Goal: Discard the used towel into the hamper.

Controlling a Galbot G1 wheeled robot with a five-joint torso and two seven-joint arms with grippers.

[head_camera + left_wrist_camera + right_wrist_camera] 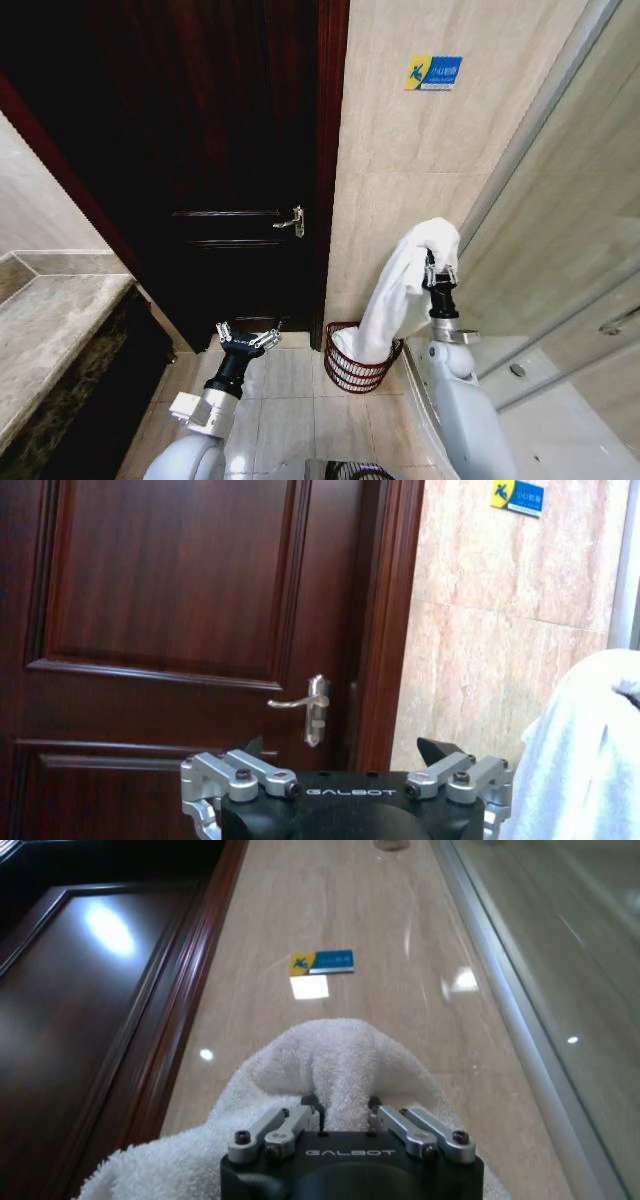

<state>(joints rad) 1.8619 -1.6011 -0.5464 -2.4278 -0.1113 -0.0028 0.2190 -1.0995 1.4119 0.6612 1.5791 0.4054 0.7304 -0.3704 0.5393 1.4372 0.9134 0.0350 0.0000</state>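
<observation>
From the head view, the right gripper (441,276) pinches one white towel (405,290) by its top fold; the cloth's long axis slants down to the left, its lower end already inside the single hamper (357,372) on the floor against the wall, below the fingers. The left gripper (247,338) hovers spread and empty near the door (215,150), farther from the hamper.

Left wrist view: jaws wide apart, facing the door handle (305,705); towel at the side.

Right wrist view: fingers clenched on the towel's bunched crest.

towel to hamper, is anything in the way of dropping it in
Nothing visible stands in the way. The right gripper is shut on the white towel, held up above the hamper, and the towel's lower end already hangs into the open basket. The left gripper waits open, off to the side before the door.
</observation>
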